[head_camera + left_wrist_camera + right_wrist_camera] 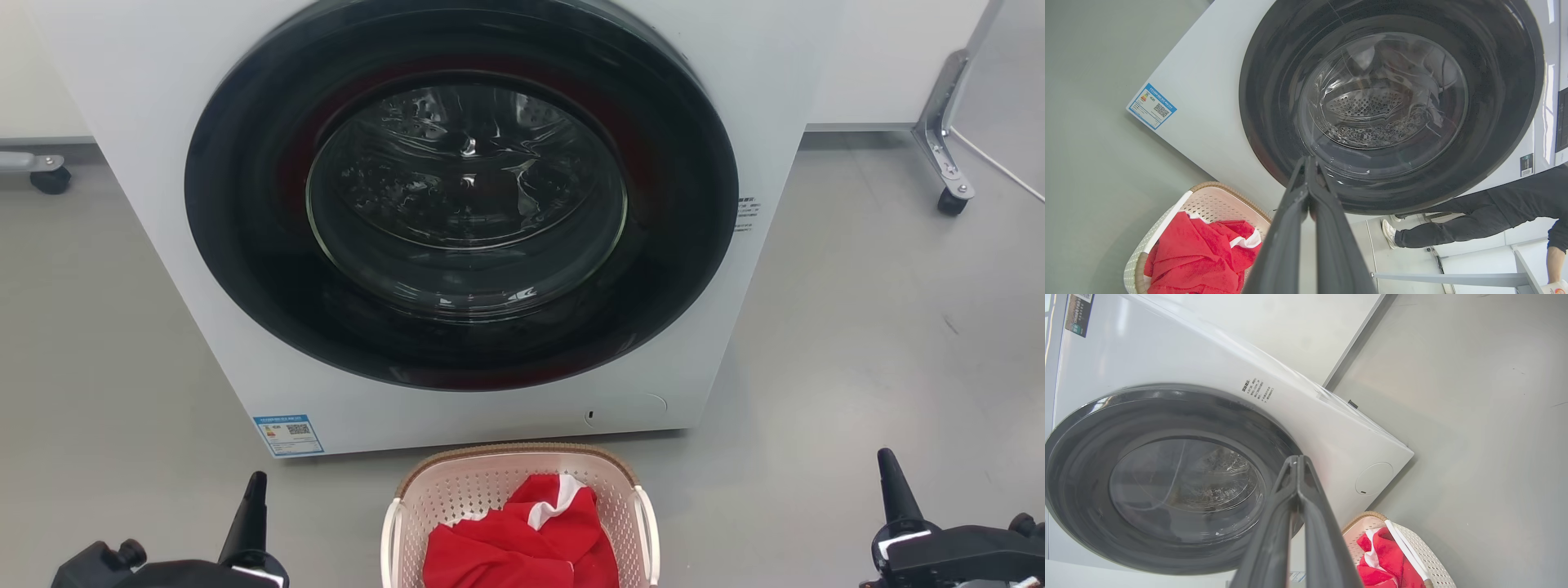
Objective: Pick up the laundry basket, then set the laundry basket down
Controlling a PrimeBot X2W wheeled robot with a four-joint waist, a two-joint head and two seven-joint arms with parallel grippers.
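The white front-loading washing machine (461,196) takes up most of the head view, its round dark door closed, standing on a grey floor (857,327). Just in front of the machine's base, centred under the door, the laundry basket (457,498) sits upright on that floor. Its brown rim is nearest the machine and a white handle (649,523) runs down each long side. A crumpled red garment (522,539) with a white band lies inside it. To the machine's far side, the left wrist view shows a person (1474,220) in dark trousers and a pale shoe. The left gripper (258,482) and the right gripper (886,461) stand further from the machine than the basket's rim, one on each side of the basket and well apart from it. Both point toward the machine. Each wrist view shows its two fingers pressed together at the tips with nothing between them, so both are clenched on air. This layout fits two stages equally well: the basket waiting for the arms to come in and take it, or already lowered back with the arms drawn clear. The pictures do not settle which. Any lift from here would call for the fingers to part and for a grip at the two handles, kept level so the garment stays in.
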